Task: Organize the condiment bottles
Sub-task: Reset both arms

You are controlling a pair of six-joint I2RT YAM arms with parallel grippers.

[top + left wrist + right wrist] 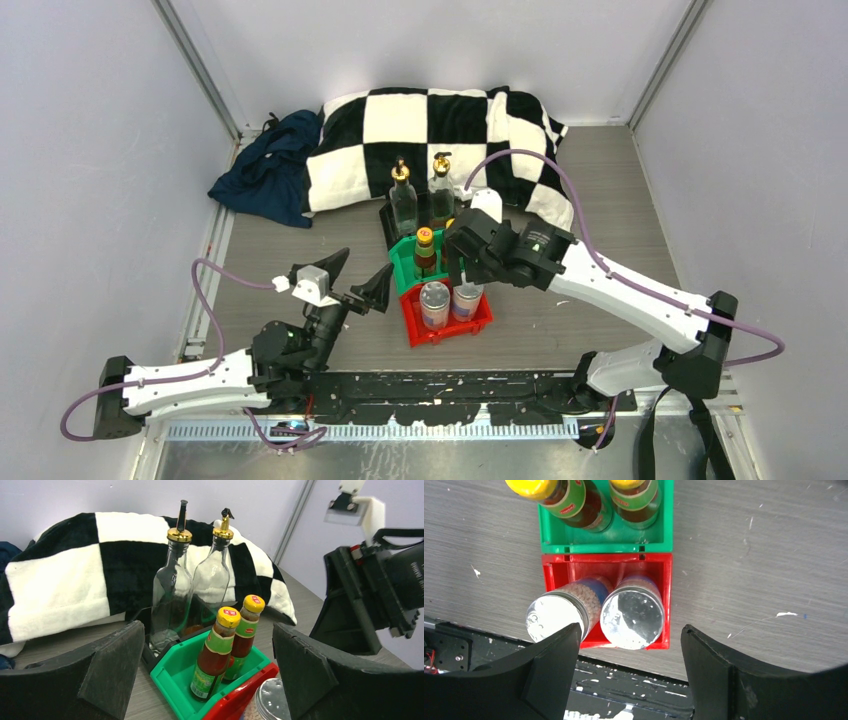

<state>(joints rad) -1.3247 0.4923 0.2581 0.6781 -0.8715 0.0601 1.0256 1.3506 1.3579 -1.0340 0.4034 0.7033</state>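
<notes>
From above, three plastic bins stand in a row. The black bin (386,222) holds two tall clear glass bottles (404,208), the green bin (400,265) two yellow-capped sauce bottles (425,255), and the red bin (452,330) two round metal-lidded jars (435,305).

Left wrist: the left gripper (207,630) is spread wide and empty, facing a checkered blanket (55,590).

Right wrist: the right gripper (630,630) is spread and empty above the jars.

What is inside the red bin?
Two silver-lidded shaker jars stand side by side in the red bin. The left jar shows pale grains through its side; the right jar's contents and the bin floor are mostly covered.

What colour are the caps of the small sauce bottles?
Yellow; the caps show clearest in the left wrist view.
</notes>
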